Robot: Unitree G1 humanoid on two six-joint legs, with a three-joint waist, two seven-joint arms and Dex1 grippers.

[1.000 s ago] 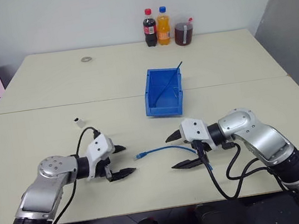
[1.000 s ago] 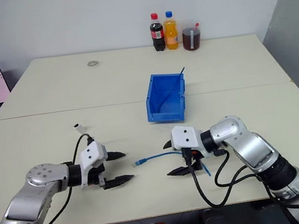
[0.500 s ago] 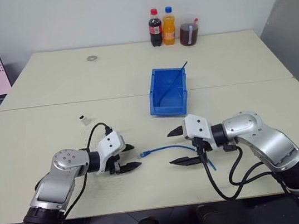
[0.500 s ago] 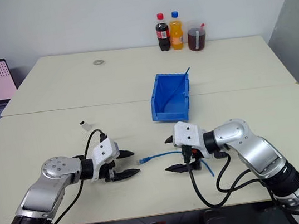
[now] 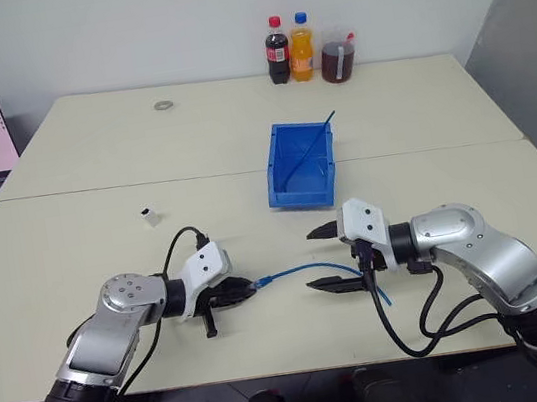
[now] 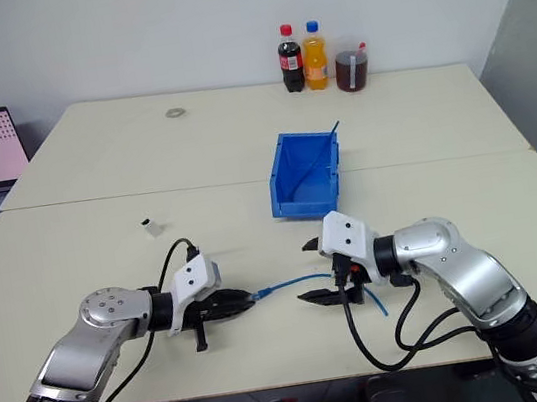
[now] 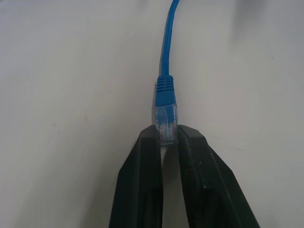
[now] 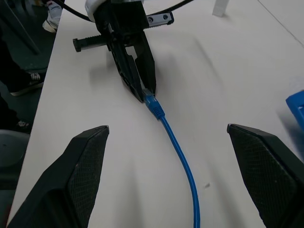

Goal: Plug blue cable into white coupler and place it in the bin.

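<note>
Fingers of the left gripper (image 7: pixel 165 137) are clenched on the clear plug at the end of the blue cable (image 5: pixel 304 270), pinching it just above the table (image 5: pixel 103 246). That arm lies low over the table's near edge, its forearm angled toward the bin (image 5: pixel 298 164) and its gripper tipped slightly downward. From the plug the cable runs along the table away from the left gripper to the right gripper (image 5: pixel 322 261), which sits on the near side of the bin. Its fingers (image 8: pixel 88 164) are spread wide, one on each side of the cable, not touching it. The right forearm reaches in from the side, wrist bent so the gripper faces the left one. The white coupler (image 5: pixel 151 217) rests on the table well to the left of the bin, apart from both grippers.
</note>
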